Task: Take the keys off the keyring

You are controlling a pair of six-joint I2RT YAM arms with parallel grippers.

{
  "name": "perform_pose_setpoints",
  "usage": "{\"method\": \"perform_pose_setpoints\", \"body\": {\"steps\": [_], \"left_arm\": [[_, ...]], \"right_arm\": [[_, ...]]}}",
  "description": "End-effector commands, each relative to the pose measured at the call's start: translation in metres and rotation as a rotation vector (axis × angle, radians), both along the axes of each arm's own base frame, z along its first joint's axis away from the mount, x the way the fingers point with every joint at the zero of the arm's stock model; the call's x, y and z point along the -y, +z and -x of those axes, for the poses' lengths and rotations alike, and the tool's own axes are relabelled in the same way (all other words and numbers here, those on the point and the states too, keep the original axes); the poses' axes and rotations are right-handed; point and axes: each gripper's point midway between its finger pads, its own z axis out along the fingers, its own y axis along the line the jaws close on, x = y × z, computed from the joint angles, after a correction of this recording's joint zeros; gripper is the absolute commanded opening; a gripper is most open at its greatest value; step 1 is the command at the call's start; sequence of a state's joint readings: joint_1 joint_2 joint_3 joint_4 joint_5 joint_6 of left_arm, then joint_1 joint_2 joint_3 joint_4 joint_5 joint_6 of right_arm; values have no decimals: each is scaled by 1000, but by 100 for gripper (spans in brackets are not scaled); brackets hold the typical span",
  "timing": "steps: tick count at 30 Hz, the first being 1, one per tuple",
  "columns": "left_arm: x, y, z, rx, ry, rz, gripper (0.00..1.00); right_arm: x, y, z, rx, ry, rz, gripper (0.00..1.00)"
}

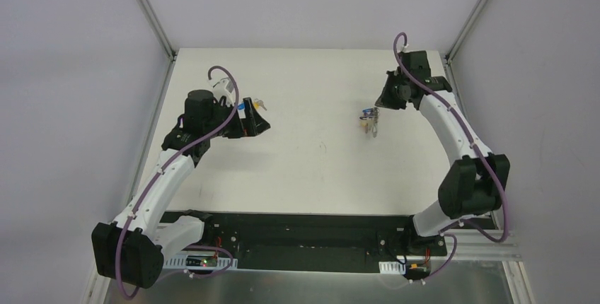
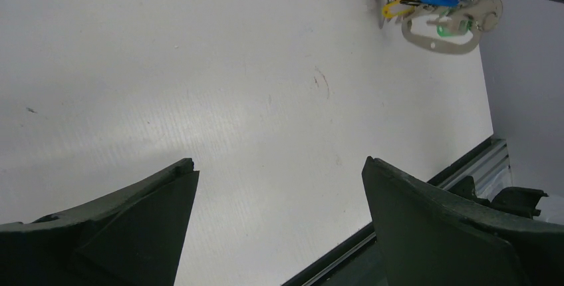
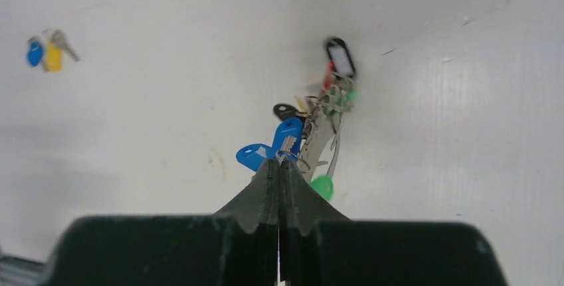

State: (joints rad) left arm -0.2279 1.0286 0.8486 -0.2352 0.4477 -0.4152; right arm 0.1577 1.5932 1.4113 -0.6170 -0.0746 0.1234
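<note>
- Right tool (image 3: 279, 161): jaws closed, tips pinched at a small ring of the keyring (image 3: 326, 133), next to two blue keys (image 3: 287, 134).
- Keyring: long axis runs straight out from the tips. It sits right of the desk (image 1: 311, 170) centre, nearer the far edge.
- Left tool (image 2: 279, 166): wide open and empty, over the left side, well apart from the keyring. The right arm is the nearer one.
- Loose keys (image 3: 46, 53): blue and yellow, off the ring, near the left tool.
- Unclear: what the tips actually catch, whether the bunch hangs or rests, and the key count.
</note>
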Motion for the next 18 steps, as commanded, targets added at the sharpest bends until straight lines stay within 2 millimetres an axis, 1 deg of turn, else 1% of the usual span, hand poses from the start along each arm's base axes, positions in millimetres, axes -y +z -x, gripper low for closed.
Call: {"method": "perform_pose_setpoints", "body": {"steps": [1, 2, 6, 7, 8, 9, 10, 12, 13, 14, 18], "left_arm": [[2, 34, -6, 118, 29, 72, 99], [3, 37, -6, 123, 32, 86, 99], [18, 48, -1, 129, -60, 146, 99], [24, 50, 1, 134, -92, 165, 93], [30, 52, 2, 146, -120, 188, 83], [33, 53, 2, 148, -124, 195, 76], [38, 53, 4, 152, -128, 188, 73], [49, 51, 8, 181, -140, 148, 73], [57, 51, 11, 197, -151, 128, 70], [65, 54, 13, 228, -169, 113, 69], [105, 59, 26, 313, -296, 99, 72]], "right_arm": [[-45, 56, 26, 136, 127, -194, 0], [-51, 67, 33, 159, 146, -234, 0], [-76, 96, 58, 179, 211, -395, 0], [-82, 102, 65, 174, 231, -434, 0], [-86, 106, 70, 170, 238, -456, 0], [-91, 111, 77, 164, 257, -487, 0], [-95, 116, 82, 169, 270, -507, 0], [-101, 122, 91, 170, 277, -544, 0], [-103, 125, 95, 177, 278, -558, 0], [-105, 128, 98, 183, 282, -572, 0], [-109, 141, 109, 212, 280, -614, 0]]}}
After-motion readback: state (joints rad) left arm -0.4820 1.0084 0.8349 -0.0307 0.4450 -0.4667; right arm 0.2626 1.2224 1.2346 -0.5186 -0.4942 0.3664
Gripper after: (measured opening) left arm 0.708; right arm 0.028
